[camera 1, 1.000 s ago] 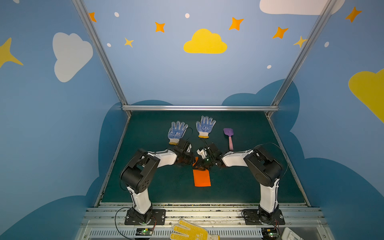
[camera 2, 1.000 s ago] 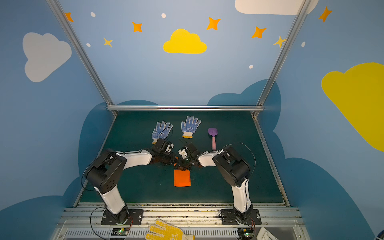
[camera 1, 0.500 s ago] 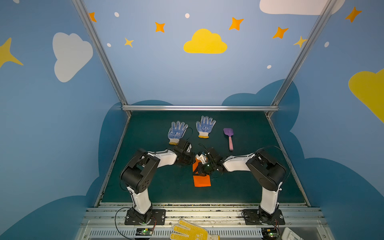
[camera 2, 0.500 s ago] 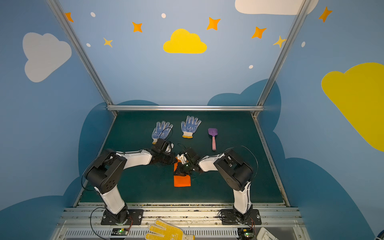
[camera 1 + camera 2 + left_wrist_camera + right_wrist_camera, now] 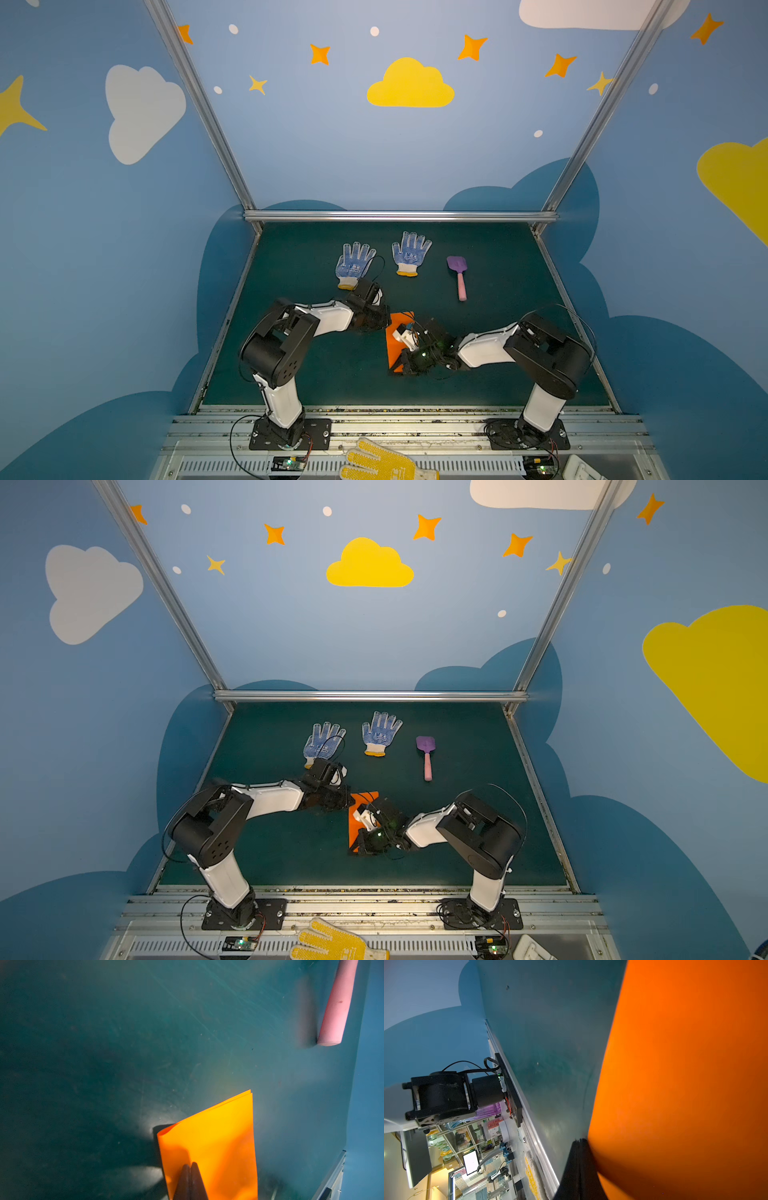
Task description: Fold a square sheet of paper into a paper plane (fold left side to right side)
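The square sheet of paper (image 5: 395,334) (image 5: 356,812) lies on the green mat, bright orange and doubled over into an upright rectangle. A paper plane is out of view. My left gripper (image 5: 388,322) (image 5: 351,802) is shut, its tips (image 5: 190,1164) resting on top of the sheet (image 5: 218,1136) near the far left corner, where the folded edge bulges slightly. The right gripper (image 5: 400,369) (image 5: 357,850) is shut too. Its tips (image 5: 580,1141) sit at the sheet's (image 5: 685,1084) left edge, toward the near end. The right wrist hides much of the paper in both top views.
Two blue-dotted gloves (image 5: 355,264) (image 5: 410,253) lie at the back of the mat. A purple-and-pink toy shovel (image 5: 458,276) lies to their right, its handle (image 5: 336,1005) visible from the left wrist. A yellow dotted glove (image 5: 382,461) rests on the front rail.
The right gripper has slid along the paper's left edge from the far end toward the near end, staying shut. The left arm has kept its place on the sheet.
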{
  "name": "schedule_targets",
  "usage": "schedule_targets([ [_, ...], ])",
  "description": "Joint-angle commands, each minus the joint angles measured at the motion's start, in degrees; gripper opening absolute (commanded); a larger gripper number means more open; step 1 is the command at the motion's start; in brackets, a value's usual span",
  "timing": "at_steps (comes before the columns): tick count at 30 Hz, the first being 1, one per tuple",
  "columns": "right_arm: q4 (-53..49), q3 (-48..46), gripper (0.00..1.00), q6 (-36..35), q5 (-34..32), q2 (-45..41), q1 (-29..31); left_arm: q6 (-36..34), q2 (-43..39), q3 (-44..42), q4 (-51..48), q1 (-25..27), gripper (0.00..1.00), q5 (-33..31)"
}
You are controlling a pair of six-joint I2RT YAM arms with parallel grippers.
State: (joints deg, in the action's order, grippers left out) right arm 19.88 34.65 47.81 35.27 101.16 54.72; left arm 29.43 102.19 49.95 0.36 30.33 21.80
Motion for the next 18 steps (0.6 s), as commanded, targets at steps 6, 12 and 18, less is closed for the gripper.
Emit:
schedule_targets([
  [6,-19.85,-6.48,0.00,0.88,-5.20,-7.63,0.53,0.87,1.67,-1.97,-2.75,0.09,0.04,-2.37],
  [12,-29.81,0.67,0.00,-1.11,-6.52,-16.91,-0.96,1.50,1.55,-2.21,-1.86,0.25,0.04,-1.93],
  [18,-30.38,8.46,0.00,-1.93,-6.54,-13.47,-2.45,2.01,1.53,-2.43,-1.11,0.61,0.04,-1.77],
])
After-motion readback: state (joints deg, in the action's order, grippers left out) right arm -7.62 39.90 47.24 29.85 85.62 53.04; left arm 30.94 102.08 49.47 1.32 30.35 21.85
